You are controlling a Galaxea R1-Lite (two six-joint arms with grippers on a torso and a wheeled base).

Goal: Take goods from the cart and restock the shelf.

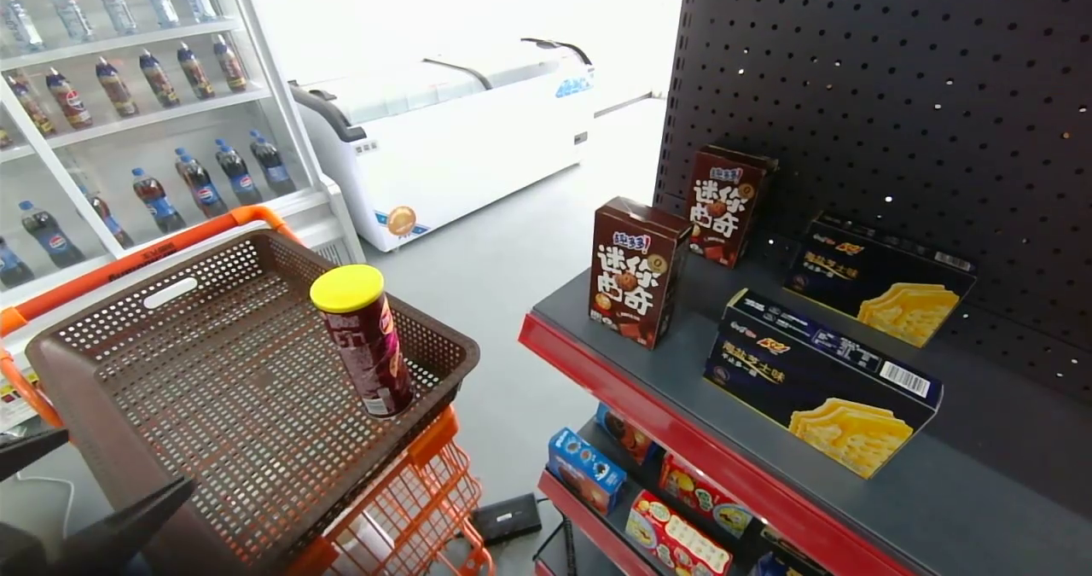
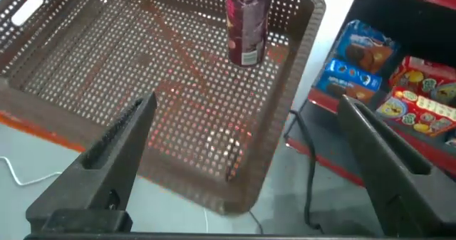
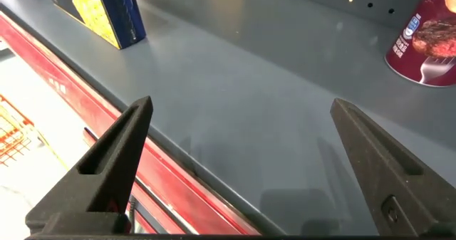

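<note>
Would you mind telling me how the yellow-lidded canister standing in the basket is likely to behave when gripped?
Tall, narrow and upright, the canister would probably tip if nudged near its lid. Being round, it would likely roll across the basket floor once down. Its glossy wall may slip.

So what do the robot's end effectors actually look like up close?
Each is a pair of plain matte black fingers. They are wedge-shaped, thick and blocky at the base, with a slanted edge that narrows to a blunt tip. The left end effector and the right end effector look alike, with smooth, hard-looking surfaces.
</note>
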